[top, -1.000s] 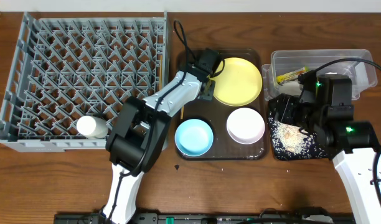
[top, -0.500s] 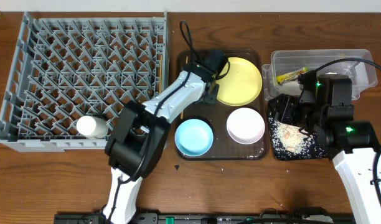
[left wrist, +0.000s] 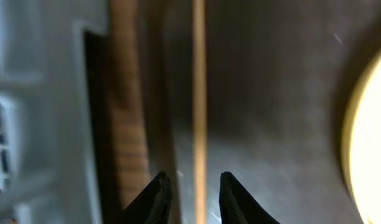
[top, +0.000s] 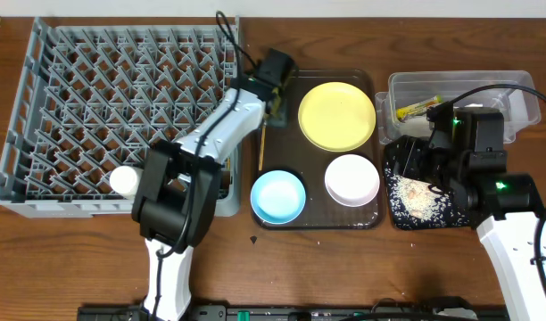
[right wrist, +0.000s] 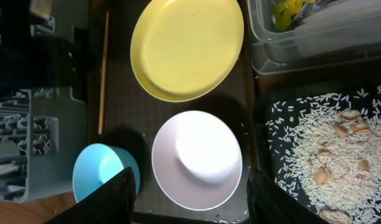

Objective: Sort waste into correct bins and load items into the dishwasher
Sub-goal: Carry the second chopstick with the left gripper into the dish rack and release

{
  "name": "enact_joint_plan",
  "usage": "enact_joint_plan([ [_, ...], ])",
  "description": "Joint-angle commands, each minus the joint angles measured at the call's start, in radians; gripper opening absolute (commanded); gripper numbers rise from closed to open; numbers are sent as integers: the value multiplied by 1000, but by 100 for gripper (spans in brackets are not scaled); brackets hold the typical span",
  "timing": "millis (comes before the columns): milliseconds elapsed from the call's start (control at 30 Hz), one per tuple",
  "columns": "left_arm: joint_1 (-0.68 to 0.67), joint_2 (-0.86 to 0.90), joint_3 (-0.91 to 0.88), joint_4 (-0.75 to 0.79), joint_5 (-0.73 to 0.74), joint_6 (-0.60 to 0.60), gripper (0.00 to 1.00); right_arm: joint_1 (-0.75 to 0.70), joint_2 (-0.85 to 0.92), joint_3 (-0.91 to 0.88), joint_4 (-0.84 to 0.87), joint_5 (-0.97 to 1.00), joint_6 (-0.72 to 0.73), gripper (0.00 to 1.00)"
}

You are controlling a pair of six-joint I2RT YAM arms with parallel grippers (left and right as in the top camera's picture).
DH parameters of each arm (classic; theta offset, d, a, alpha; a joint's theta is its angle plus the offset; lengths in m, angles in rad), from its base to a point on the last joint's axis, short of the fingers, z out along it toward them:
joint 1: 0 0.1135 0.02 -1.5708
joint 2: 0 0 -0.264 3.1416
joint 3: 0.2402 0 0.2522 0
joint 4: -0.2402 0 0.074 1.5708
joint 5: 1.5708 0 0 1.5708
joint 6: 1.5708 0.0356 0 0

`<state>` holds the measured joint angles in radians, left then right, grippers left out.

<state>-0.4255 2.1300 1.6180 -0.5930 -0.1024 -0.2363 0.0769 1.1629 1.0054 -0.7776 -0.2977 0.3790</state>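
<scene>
Looking down from overhead, the left gripper (top: 275,78) hangs over the top-left corner of the brown serving tray (top: 310,160). It is above a chopstick (top: 262,147) lying beside the yellow plate (top: 337,116). The white cup (top: 126,181) sits in the grey rack (top: 41,107).

Left wrist: its fingers (left wrist: 154,196) stand apart, and the chopstick (left wrist: 199,93) runs into the gap with space on either side.

Right wrist: the right gripper (right wrist: 192,186) is part open near the white bowl (right wrist: 197,149), with rice (right wrist: 327,155) in the black tray (right wrist: 272,140) alongside.
</scene>
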Motion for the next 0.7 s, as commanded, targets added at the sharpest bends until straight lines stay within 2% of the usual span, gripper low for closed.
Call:
enact_joint_plan([
  [0,2,3,-21,9,-10,-4,28,-3,2,14,-1,-7,6,55],
  [233,-3,92,-25,-3,24,-1,28,-3,2,14,-5,-7,6,55],
  [533,-32,100,-25,13,175,-1,28,-3,2,14,-8,-6,6,54],
  [667,-61,100,-25,7,195,0,28,-3,2,14,-12,-7,6,54],
])
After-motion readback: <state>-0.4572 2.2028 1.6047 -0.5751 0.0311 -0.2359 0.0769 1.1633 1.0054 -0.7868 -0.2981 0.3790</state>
